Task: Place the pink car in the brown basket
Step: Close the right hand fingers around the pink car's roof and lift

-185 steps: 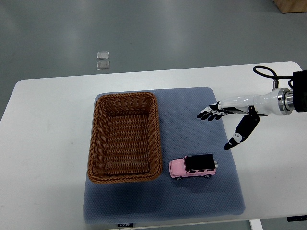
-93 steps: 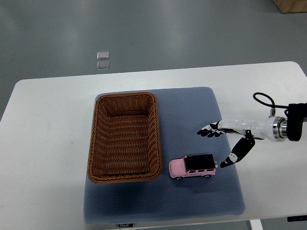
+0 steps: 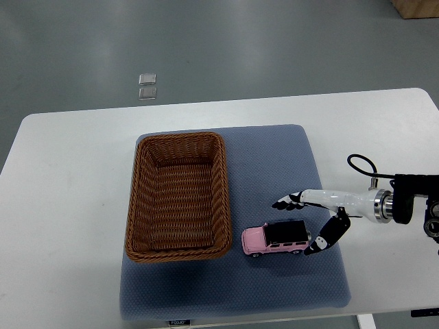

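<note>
A pink toy car with a black roof [image 3: 276, 238] lies on a blue mat [image 3: 274, 164], just right of the brown wicker basket [image 3: 177, 197], which holds nothing. My right hand [image 3: 300, 224] comes in from the right edge and hovers over the car's right end. Its fingers [image 3: 285, 203] are spread above the car's far side and the thumb [image 3: 322, 237] hangs by the car's rear. The hand is open and holds nothing. The left arm is out of view.
The mat lies on a white table [image 3: 68, 157]. Two small clear squares [image 3: 147, 86] sit on the grey floor beyond the table. A cardboard box corner [image 3: 415, 7] shows at the top right.
My right hand has moved down and toward the near side, from mid-mat to right over the pink car's rear end. The car and basket have not moved.
</note>
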